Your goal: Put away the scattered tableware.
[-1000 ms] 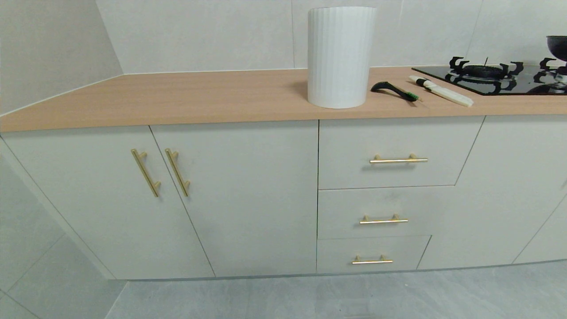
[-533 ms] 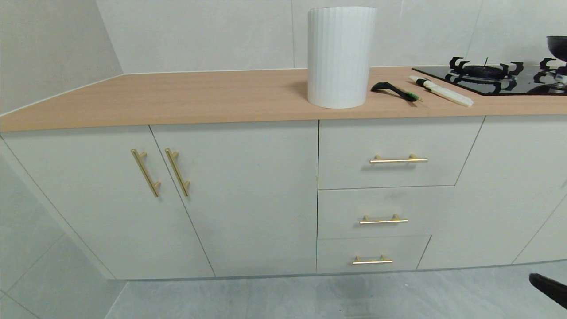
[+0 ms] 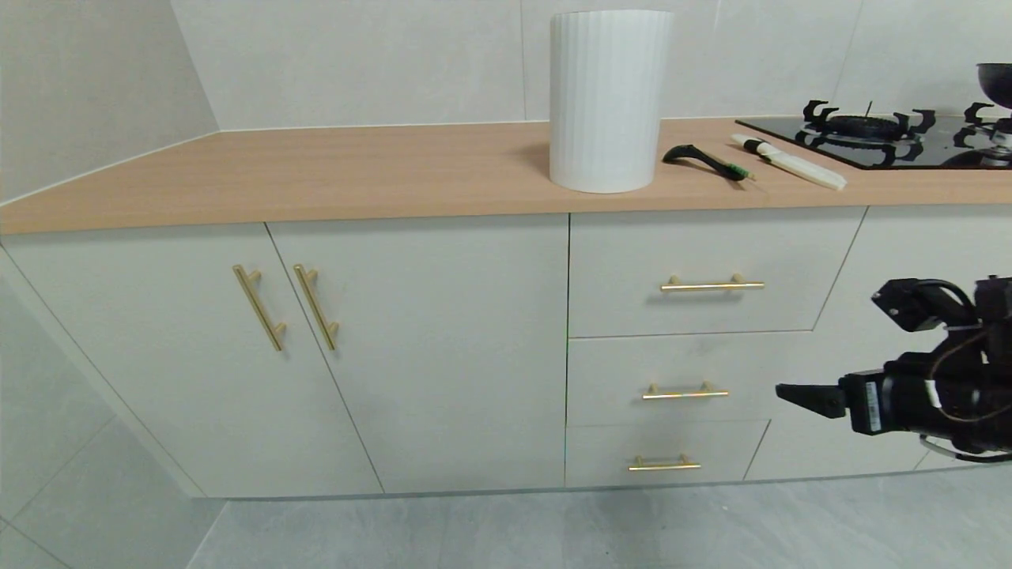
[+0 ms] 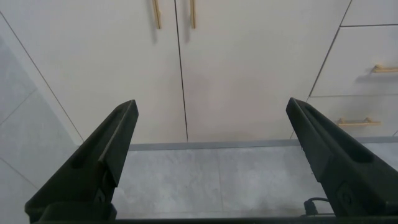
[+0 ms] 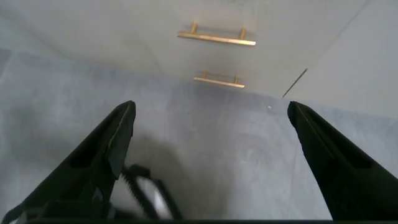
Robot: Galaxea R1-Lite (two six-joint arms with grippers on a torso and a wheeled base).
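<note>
1. My right gripper [image 3: 800, 393] hangs in front of the cabinet, level with the middle drawer [image 3: 672, 371] and to the right of the drawer stack. It touches nothing.
2. In the right wrist view its two fingers [image 5: 102, 155] stand spread wide with nothing between them. Past them are the floor [image 5: 236, 143] and two gold drawer handles [image 5: 216, 38].
3. My left gripper [image 4: 211, 118] is low over the floor, facing the double cabinet doors [image 4: 180, 62]. Its fingers [image 4: 99, 162] are also wide apart and hold nothing.
4. The tableware lies on the wooden countertop [image 3: 316, 174], between the white ribbed canister [image 3: 607, 103] and the gas hob [image 3: 877, 138].
5. A black-handled utensil [image 3: 702, 161] lies just to the right of the canister, near the countertop's front edge and apart from the canister.
6. A white utensil [image 3: 789, 163] lies slantwise beside it, further right. Its far end is close to the hob's back left corner and its near end points toward the front edge.
7. The two utensils are near each other but do not touch.
8. All three drawers are shut.
</note>
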